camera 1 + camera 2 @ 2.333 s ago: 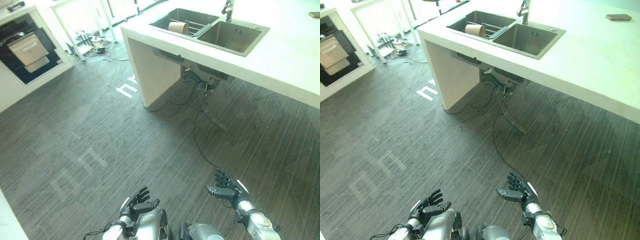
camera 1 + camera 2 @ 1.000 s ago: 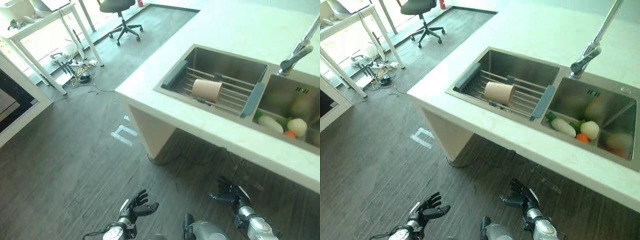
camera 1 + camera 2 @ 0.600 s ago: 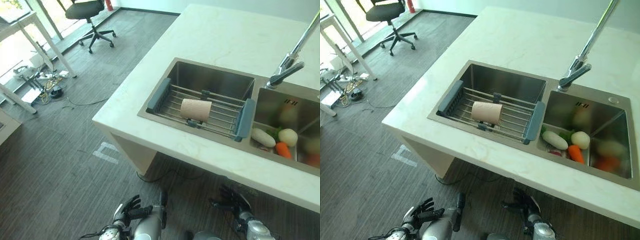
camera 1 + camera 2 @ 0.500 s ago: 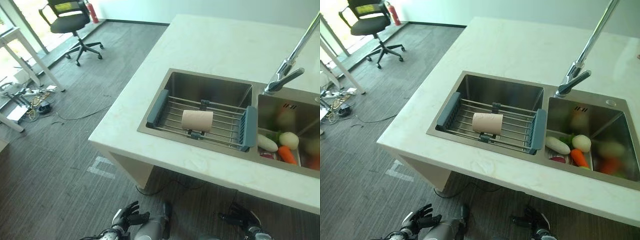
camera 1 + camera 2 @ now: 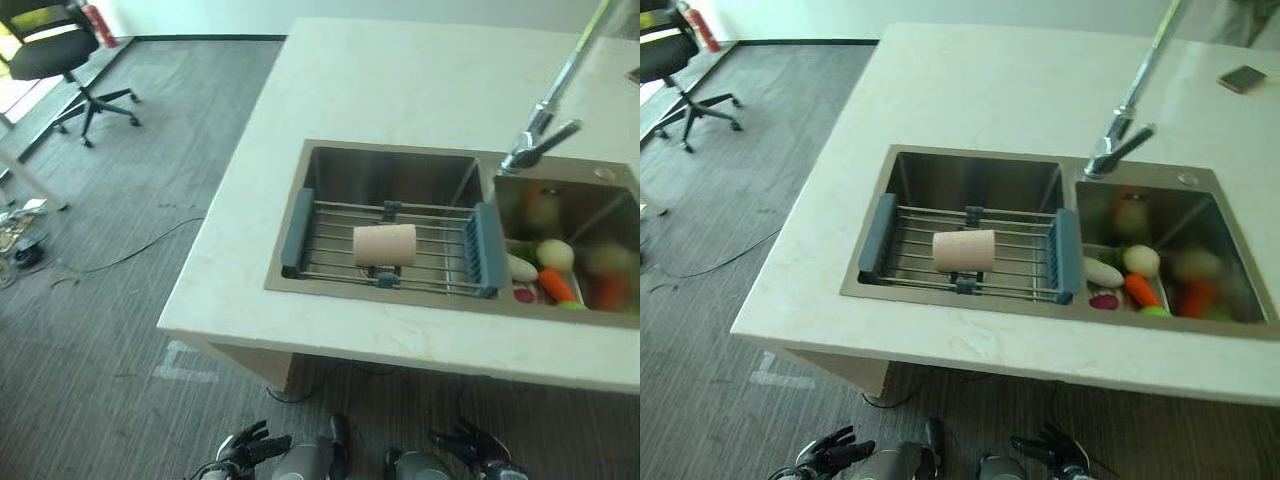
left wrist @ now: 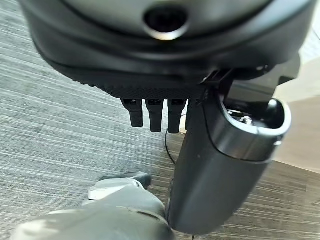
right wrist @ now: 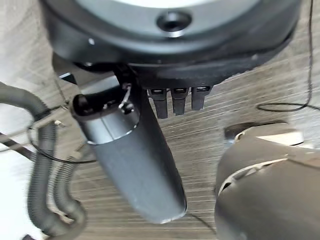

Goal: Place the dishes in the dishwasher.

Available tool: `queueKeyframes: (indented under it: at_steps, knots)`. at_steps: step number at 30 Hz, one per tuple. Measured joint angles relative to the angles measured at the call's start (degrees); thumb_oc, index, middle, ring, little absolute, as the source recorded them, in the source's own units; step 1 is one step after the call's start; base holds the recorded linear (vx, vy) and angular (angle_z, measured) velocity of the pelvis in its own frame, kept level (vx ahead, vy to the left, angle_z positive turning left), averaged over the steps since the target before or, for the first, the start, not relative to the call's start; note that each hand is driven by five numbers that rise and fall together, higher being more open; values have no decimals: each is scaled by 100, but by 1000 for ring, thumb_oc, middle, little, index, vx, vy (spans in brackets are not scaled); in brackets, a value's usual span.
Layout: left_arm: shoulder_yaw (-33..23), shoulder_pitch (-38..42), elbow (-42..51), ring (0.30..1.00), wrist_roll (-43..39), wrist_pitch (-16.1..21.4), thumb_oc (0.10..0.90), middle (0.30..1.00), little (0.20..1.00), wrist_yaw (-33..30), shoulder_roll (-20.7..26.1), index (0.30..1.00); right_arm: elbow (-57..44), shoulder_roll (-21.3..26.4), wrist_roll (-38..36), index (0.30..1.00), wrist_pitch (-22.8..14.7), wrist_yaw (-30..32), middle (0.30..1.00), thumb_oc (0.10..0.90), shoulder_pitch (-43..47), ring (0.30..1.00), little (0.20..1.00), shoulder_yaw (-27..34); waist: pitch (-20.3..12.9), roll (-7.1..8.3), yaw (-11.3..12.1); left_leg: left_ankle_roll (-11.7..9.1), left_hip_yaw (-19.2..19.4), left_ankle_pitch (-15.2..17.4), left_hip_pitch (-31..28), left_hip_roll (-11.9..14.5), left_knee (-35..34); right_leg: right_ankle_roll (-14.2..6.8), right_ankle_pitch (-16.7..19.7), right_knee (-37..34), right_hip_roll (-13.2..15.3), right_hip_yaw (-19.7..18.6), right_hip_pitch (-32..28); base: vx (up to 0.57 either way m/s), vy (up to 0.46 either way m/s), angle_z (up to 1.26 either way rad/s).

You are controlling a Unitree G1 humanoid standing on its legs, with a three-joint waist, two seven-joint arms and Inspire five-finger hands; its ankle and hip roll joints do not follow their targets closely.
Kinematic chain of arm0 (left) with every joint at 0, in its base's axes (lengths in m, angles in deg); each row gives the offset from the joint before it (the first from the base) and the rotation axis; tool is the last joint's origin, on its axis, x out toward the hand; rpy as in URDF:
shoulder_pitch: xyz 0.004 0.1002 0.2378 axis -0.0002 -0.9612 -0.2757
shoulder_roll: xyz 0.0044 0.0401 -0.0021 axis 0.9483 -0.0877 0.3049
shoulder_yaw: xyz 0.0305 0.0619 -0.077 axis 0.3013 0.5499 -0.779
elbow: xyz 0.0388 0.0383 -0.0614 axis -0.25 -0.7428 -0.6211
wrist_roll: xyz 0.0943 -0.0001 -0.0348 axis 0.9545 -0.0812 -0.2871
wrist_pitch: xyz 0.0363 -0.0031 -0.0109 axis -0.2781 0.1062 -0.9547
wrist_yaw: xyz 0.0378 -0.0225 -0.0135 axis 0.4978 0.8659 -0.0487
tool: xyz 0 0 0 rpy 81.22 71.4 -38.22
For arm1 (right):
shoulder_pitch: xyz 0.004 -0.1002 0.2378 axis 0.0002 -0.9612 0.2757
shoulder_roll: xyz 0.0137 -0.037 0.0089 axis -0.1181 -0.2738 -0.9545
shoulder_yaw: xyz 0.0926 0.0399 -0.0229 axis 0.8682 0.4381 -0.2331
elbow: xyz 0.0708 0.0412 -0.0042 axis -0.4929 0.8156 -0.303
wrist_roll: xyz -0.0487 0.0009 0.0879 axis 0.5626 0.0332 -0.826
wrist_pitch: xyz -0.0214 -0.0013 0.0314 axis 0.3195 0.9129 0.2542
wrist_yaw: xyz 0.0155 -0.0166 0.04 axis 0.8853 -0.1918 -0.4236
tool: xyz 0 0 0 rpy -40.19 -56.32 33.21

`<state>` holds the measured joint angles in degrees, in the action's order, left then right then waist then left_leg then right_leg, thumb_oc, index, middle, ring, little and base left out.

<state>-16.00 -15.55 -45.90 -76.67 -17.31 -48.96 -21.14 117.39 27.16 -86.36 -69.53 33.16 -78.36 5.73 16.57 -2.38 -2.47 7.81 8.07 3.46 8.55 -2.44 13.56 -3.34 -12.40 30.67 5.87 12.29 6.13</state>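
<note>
Beige cup (image 5: pixel 384 245) on sink rack (image 5: pixel 430 255) near counter edge (image 5: pixel 300 335), both robot hands (image 5: pixel 250 447) (image 5: pixel 465 445) below, fingers relaxed.

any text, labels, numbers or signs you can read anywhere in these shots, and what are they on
None can be read.
Floor marking: pale lines below the counter's corner, a shape, no legible word.
Fire extinguisher: any label is too small to read.
Cup on the sink rack: plain, no print visible.
Flat object on the counter: no marking readable.
</note>
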Motion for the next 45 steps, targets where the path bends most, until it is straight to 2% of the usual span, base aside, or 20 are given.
queueKeyframes:
  at_steps: [2, 4, 5, 8, 10, 11, 12, 14, 17, 22, 25, 28, 30, 33, 34, 35, 37, 39, 42, 45]
  knots:
    - [5, 9, 9, 900, -224, 11, 800, 900, 900, 1, 13, 900, -66, 17, 2, 900, -4, -2, 900, 800, -27, 900, 900, 1, 69, -44, 81, -43, 143, -27, 107, 36, 11, 16, -12, -211, 263, 19, 155, -108, -191, -16]
    - [-193, 58, 26, 900, -494, 7, 800, 900, 900, 9, -7, 900, -36, 39, 16, 900, 43, -37, 900, 800, 36, 900, 900, 13, 150, -125, 117, -112, 82, -73, 248, 129, -77, -150, 138, -1361, 371, 70, 140, -35, -335, -18]
    - [-535, -95, 20, 900, -864, 17, 800, 900, 900, -39, 3, 900, -22, 29, 188, 900, 189, -75, 900, 800, 72, 900, 900, 22, 179, -118, 131, -249, 132, -168, 216, 166, -303, -146, 258, -1514, 491, 149, 129, 93, -472, -22]
    - [-928, -542, 67, 900, -1256, 247, 800, 900, 900, -303, -61, 900, 177, 3, 144, 900, 231, -157, 900, 800, 4, 900, 900, 291, 143, -38, 287, -388, 218, -235, 44, 296, -289, -71, 190, -1008, 493, 213, 122, 85, -246, -5]
    - [-1042, -625, 67, 900, -1235, 321, 800, 900, 900, -515, -25, 900, 185, 18, 88, 900, 238, -159, 900, 800, -57, 900, 900, 303, 51, 178, 264, -588, 174, -136, 82, 307, -181, -44, 237, -1124, 522, 250, 190, -39, -56, 18]
    - [-990, -869, 65, 900, -1065, 323, 800, 900, 900, -629, -21, 900, 160, 437, -121, 900, 233, -208, 900, 800, -86, 900, 900, 359, -142, -96, 280, -870, -29, 272, -23, 708, 185, 126, 355, -1096, 255, 290, 296, -74, 7, 2]
    - [-991, -863, 67, 900, -1067, 406, 800, 900, 900, -735, 20, 900, 175, 680, -251, 900, 238, -172, 900, 800, -129, 900, 900, 542, -147, -140, 283, -889, 2, 122, -97, 652, 16, 199, 374, -1003, 299, 249, 366, -15, 50, -15]
    - [-1111, -859, 99, 900, -1056, 539, 800, 900, 900, -772, 160, 900, 249, 1194, -288, 900, 204, -250, 900, 800, -223, 900, 900, 985, -185, -470, 270, -928, 24, 0, -178, 639, -243, 234, 344, -995, 301, 252, 418, 79, 76, 0]
    - [-1928, -864, -1, 900, -1094, 902, 800, 900, 900, -1135, 497, 900, 698, 1516, -431, 900, 182, -262, 900, 800, -366, 900, 900, 1269, -367, -772, 257, -953, -16, -8, -506, 626, -439, 245, 252, -1017, 298, 300, 156, 81, 48, 3]
    - [-2815, -861, 328, 900, -1067, 1364, 800, 900, 900, -1719, 1673, 900, 737, 1508, -476, 900, 194, -454, 900, 800, -508, 900, 900, 1221, -424, -765, 267, -983, -44, 5, -573, 629, -484, 198, 144, -959, 271, 273, 152, 30, 2, 0]
    - [-3162, -857, 779, 900, -486, 1400, 800, 900, 900, -2254, 2441, 900, 689, 1358, -475, 900, 206, -463, 900, 800, -484, 900, 900, 1036, -496, -585, 335, -969, -17, 16, -545, 630, -482, 178, 128, -924, 275, 243, 243, 11, 7, -6]
    - [-3264, -877, 1417, 900, 597, 1418, 800, 900, 900, -2788, 3535, 900, 517, 1167, -513, 900, 209, -439, 900, 800, -615, 900, 900, 1002, -571, -320, 454, -977, -17, 22, -456, 635, -446, 217, 132, -893, 275, 242, 328, 0, 0, 0]
    - [-3276, -884, 1777, 900, 1273, 1238, 800, 900, 900, -2973, 4611, 900, 338, 1119, -576, 900, 248, -388, 900, 800, -646, 900, 900, 763, -603, -222, 467, -984, 4, 64, -439, 628, -376, 221, 140, -893, 293, 232, 322, -1, -1, -2]
    - [-3507, -585, 2452, 900, 1444, 1466, 800, 900, 900, -3001, 5803, 900, 112, 1050, -693, 900, 300, -288, 900, 800, -645, 900, 900, 502, -621, -220, 491, -949, 53, 101, -434, 606, -333, 184, 195, -929, 322, 217, 305, -1, -14, -7]
    - [-3528, -399, 2698, 900, 1351, 1743, 800, 900, 900, -2942, 5959, 900, 50, 1028, -698, 900, 324, -268, 900, 800, -645, 900, 900, 493, -635, -282, 484, -932, 79, 137, -420, 602, -286, 173, 214, -948, 333, 200, 302, -4, -65, -3]
    - [-3337, 78, 3490, 900, 622, 2048, 800, 900, 900, -2241, 5971, 900, 30, 993, -698, 900, 413, -225, 900, 800, -605, 900, 900, 387, -648, -468, 445, -918, 79, 147, -429, 570, -276, 141, 244, -969, 346, 176, 282, -5, -70, -2]
    - [-2650, 756, 5065, 900, -446, 2033, 800, 900, 900, -1077, 5963, 900, 16, 778, -697, 900, 517, -173, 900, 800, -597, 900, 900, 367, -647, -467, 440, -922, 75, 146, -463, 591, -275, 141, 246, -966, 308, 152, 224, 1, -58, -8]
    - [-1806, 989, 6311, 900, -410, 2122, 800, 900, 900, -279, 5937, 900, -61, 744, -697, 900, 528, -175, 900, 800, -556, 900, 900, 391, -647, -461, 255, -940, 153, 158, -480, 631, -264, 149, 281, -993, 258, 74, 246, 5, -65, -22]
    - [-556, 1649, 7133, 900, -369, 1510, 800, 900, 900, 447, 5690, 900, -49, 736, -697, 900, 605, -177, 900, 800, -600, 900, 900, 434, -639, -399, 25, -976, 238, 179, -508, 717, -248, 189, 311, -1030, 162, 26, 235, -5, -64, -19]
    - [330, 2259, 6878, 900, -239, 751, 800, 900, 900, 927, 5321, 900, -27, 736, -697, 900, 641, -180, 900, 800, -698, 900, 900, 442, -627, -366, -105, -1014, 330, 171, -527, 818, -254, 247, 352, -1077, 53, -67, 257, -15, -56, -19]
